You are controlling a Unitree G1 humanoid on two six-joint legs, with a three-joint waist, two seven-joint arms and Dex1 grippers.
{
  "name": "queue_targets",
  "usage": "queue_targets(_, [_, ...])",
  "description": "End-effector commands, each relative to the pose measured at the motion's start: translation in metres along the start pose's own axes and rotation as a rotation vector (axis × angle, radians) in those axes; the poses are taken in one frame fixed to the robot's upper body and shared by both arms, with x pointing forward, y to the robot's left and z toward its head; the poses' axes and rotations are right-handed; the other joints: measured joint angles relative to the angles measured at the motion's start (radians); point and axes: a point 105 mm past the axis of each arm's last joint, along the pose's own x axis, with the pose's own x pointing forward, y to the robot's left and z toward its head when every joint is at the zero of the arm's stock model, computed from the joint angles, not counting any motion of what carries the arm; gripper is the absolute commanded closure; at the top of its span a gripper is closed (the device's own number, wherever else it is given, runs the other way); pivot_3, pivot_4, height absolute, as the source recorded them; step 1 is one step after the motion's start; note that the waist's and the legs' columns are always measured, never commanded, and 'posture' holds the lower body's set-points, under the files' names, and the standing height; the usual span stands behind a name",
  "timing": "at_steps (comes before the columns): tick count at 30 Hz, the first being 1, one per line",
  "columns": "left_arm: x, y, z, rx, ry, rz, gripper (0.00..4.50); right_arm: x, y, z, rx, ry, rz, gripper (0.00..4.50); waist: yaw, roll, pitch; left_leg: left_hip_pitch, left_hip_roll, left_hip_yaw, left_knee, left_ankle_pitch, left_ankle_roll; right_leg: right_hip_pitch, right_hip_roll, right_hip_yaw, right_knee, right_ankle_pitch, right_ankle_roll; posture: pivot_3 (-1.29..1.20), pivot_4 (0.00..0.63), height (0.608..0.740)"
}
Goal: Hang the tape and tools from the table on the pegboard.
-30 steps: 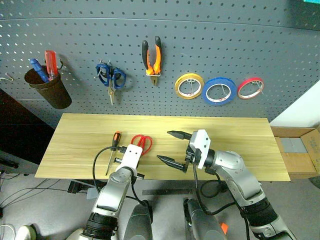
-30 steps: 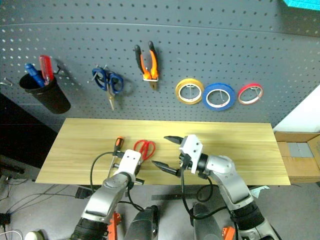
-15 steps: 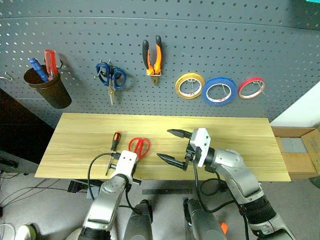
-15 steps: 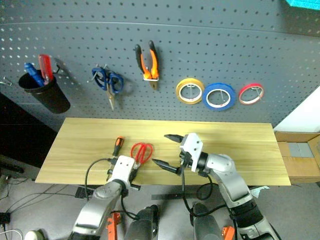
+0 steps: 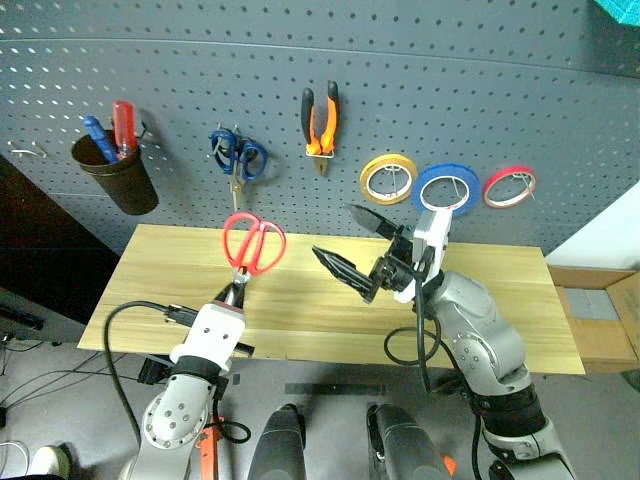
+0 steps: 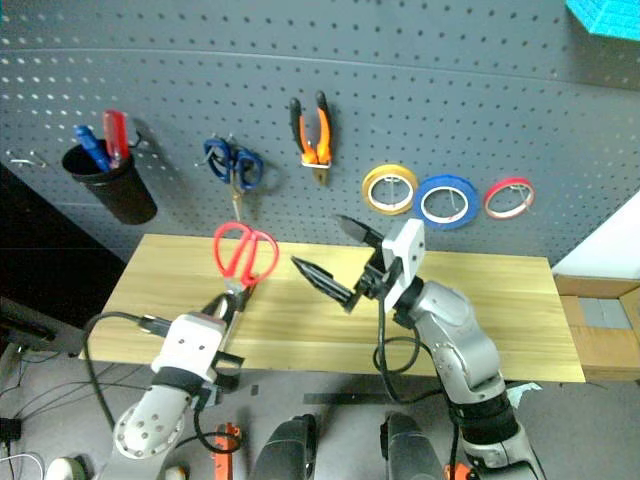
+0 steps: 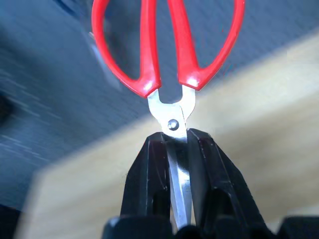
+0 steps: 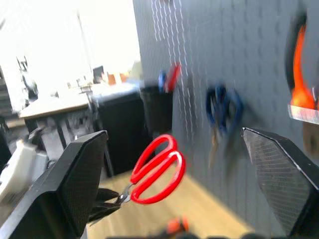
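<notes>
My left gripper [image 5: 238,292] is shut on the blades of the red-looped scissors [image 5: 253,243] and holds them above the table [image 5: 150,280], loops upward. In the left wrist view the black fingers [image 7: 149,169] clamp the blade just below the pivot. My right gripper [image 5: 352,246] hangs open and empty to the right of the scissors, in front of the pegboard [image 5: 520,90]. On the pegboard hang the orange-and-black pliers [image 5: 320,115] and the blue tape [image 5: 446,188]. A small orange bit [image 8: 175,225], probably the screwdriver, lies on the table under the scissors.
Blue-looped scissors [image 5: 238,160] hang left of the pliers. A yellow roll [image 5: 389,178] and a thin red-pink roll [image 5: 508,186] flank the blue tape. A dark cup [image 5: 115,175] with handles in it hangs at far left. A cardboard box [image 5: 600,300] sits past the table's right end.
My left gripper has lifted the red scissors off the table and turned their loops upward. The right gripper has risen, still open. The camera view has shifted slightly.
</notes>
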Motion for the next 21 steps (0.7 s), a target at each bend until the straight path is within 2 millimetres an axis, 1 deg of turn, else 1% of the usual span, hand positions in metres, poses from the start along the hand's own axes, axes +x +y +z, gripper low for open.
queue_targets(1, [0.013,0.028,0.031,0.056,-0.150,0.140,4.28,0.012,0.001,0.028,-0.028,-0.125,0.007,0.00,0.011,-0.001,-0.012,0.000,0.000,0.000,0.000,0.000,0.000,0.001,0.000,0.000,0.000,0.000,0.000,0.24,0.096,0.740])
queue_targets(3, [0.026,0.036,0.036,0.065,-0.183,0.172,4.28,0.019,-0.001,0.032,-0.033,-0.155,0.008,0.00,0.022,-0.003,-0.026,0.000,0.000,0.000,0.000,0.000,0.000,0.001,0.001,-0.001,0.001,0.000,0.000,0.24,0.090,0.740])
queue_targets(7, [0.048,0.043,0.037,0.033,-0.196,0.194,4.28,0.026,-0.005,0.034,-0.036,-0.171,-0.001,0.00,0.033,-0.006,-0.049,0.001,-0.001,0.000,0.001,0.000,0.000,0.003,0.000,-0.002,-0.001,0.001,-0.002,0.23,0.079,0.740])
queue_targets(9, [0.059,0.040,0.038,0.021,-0.207,0.165,4.28,0.027,-0.006,0.034,-0.044,-0.173,-0.004,0.00,0.042,-0.007,-0.055,0.002,-0.001,0.000,0.001,0.000,0.000,0.003,0.000,-0.002,0.000,0.002,-0.002,0.23,0.074,0.740])
queue_targets(11, [0.075,0.031,0.040,0.021,-0.235,0.086,4.28,0.028,-0.009,0.035,-0.060,-0.174,-0.020,0.00,0.046,-0.007,-0.060,0.003,0.000,0.000,0.001,0.000,0.000,0.003,0.000,-0.002,0.001,0.002,-0.002,0.23,0.069,0.740])
queue_targets(13, [0.087,0.023,0.036,-0.023,-0.220,0.035,4.28,0.028,-0.010,0.034,-0.070,-0.172,-0.032,0.00,0.049,-0.007,-0.066,0.003,0.000,0.000,0.001,0.000,0.000,0.003,0.001,-0.002,0.003,0.002,-0.002,0.22,0.067,0.740])
queue_targets(16, [0.094,0.011,0.031,-0.045,-0.210,-0.032,4.28,0.028,-0.011,0.034,-0.075,-0.170,-0.040,0.00,0.048,-0.007,-0.076,0.003,-0.001,0.000,0.001,0.000,0.000,0.003,0.001,-0.002,0.003,0.002,-0.002,0.21,0.062,0.740])
queue_targets(21, [0.094,0.007,0.026,-0.071,-0.198,-0.047,4.28,0.026,-0.013,0.035,-0.084,-0.164,-0.060,0.00,0.046,-0.007,-0.080,0.005,0.000,0.001,0.001,0.000,0.000,0.003,0.002,-0.001,0.007,0.003,-0.004,0.19,0.058,0.740])
